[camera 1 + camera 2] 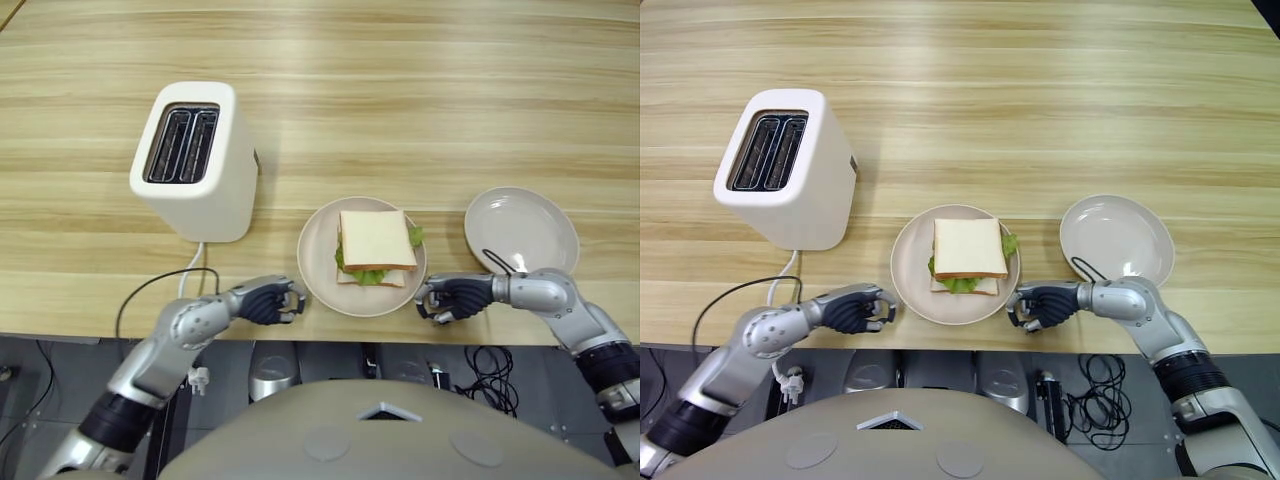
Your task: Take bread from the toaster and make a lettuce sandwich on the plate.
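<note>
A white toaster stands at the left of the wooden table, its two slots dark and without bread. On the beige plate near the front edge lies a sandwich: two white bread slices with green lettuce showing between them at the edges. My left hand is moving just above the table, left of the plate, fingers curled, holding nothing. My right hand is moving just right of the plate, fingers curled as well and holding nothing.
A second, bare plate sits at the right, behind my right forearm. The toaster's cable loops over the front edge at the left. The table's far half is bare wood.
</note>
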Available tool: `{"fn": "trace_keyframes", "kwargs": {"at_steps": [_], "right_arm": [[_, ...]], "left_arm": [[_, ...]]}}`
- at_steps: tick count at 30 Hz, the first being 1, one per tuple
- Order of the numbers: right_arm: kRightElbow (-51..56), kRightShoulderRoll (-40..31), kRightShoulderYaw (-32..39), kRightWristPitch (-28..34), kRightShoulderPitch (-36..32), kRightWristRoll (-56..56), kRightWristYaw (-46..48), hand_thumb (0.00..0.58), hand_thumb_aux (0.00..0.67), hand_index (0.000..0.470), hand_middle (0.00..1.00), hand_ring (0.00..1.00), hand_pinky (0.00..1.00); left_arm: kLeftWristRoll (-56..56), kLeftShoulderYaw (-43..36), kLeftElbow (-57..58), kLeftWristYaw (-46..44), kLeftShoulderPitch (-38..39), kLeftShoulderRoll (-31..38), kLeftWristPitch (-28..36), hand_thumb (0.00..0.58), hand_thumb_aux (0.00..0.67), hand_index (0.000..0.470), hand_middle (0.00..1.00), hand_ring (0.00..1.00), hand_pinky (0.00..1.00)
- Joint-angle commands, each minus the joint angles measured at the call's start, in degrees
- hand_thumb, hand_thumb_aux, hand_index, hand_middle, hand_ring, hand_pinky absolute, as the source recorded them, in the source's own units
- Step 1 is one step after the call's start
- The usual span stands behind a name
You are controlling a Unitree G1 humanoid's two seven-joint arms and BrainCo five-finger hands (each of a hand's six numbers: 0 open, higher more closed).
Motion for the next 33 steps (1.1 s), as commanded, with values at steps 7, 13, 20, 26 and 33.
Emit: {"fn": "trace_keyframes", "kwargs": {"at_steps": [7,13,20,26,33], "right_arm": [[1.90,7.29,3.85,3.88,-4.67,-5.18,-3.16,0.580,0.670,0.460,1.00,1.00,1.00],[15.99,12.37,6.08,2.72,-17.26,-13.45,-11.10,0.580,0.670,0.460,1.00,1.00,1.00],[36.67,17.09,10.21,1.48,-31.22,-20.04,-16.59,0.580,0.670,0.460,1.00,1.00,1.00],[54.39,22.57,13.70,3.69,-40.51,-24.75,-24.93,0.580,0.670,0.460,1.00,1.00,1.00],[59.39,24.52,11.41,1.63,-43.11,-22.20,-29.03,0.580,0.670,0.460,1.00,1.00,1.00]], "left_arm": [[1.99,-5.30,9.65,-0.12,-8.21,-4.17,-1.76,0.580,0.670,0.460,1.00,1.00,1.00],[3.29,-3.50,23.42,5.10,-20.15,-6.72,-2.60,0.580,0.670,0.460,1.00,1.00,1.00],[4.94,-5.55,43.29,9.80,-33.62,-12.14,-6.39,0.580,0.670,0.460,1.00,1.00,1.00],[6.02,-6.48,63.28,15.66,-43.53,-18.49,-10.35,0.580,0.670,0.460,1.00,1.00,1.00],[6.48,-4.89,72.19,25.77,-47.76,-18.87,-15.25,0.580,0.670,0.460,1.00,1.00,1.00]]}}
